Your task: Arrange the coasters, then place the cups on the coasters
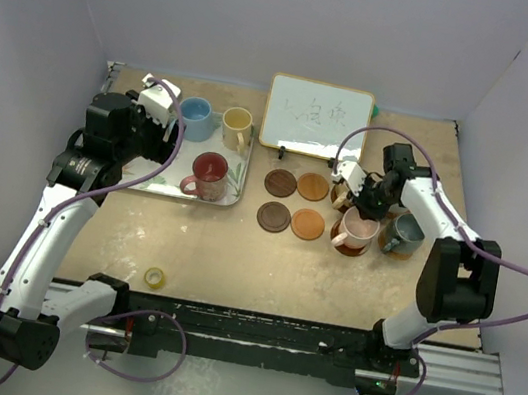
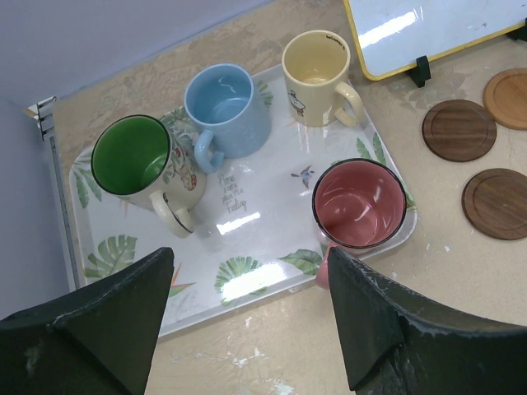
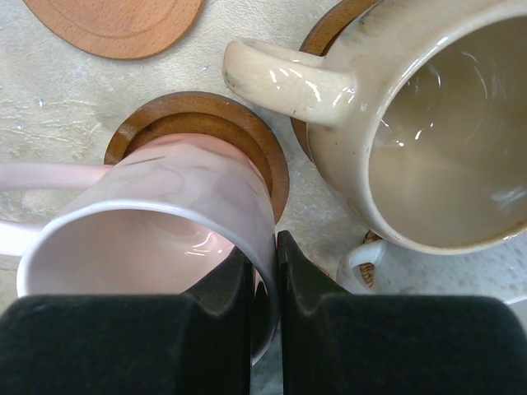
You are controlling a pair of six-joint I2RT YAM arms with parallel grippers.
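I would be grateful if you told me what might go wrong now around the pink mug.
The right claw pinches the rim of the pink mug, which looks off-centre on its dark wooden coaster, so a careless release may leave it overhanging or tipped. The tan mug has its handle pointing close by, so a sideways withdrawal might bump it.

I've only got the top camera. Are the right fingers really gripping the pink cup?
Observer: Yes. The right fingers pinch the rim of the pink cup, one inside, one outside.
Operator: How many cups are on the tray? The left arm blocks my view.
Observer: Four; a green-lined cup stands at its far left corner.
Operator: Left fingers holding anything?
Observer: No, they stand open and empty over the tray's near edge.
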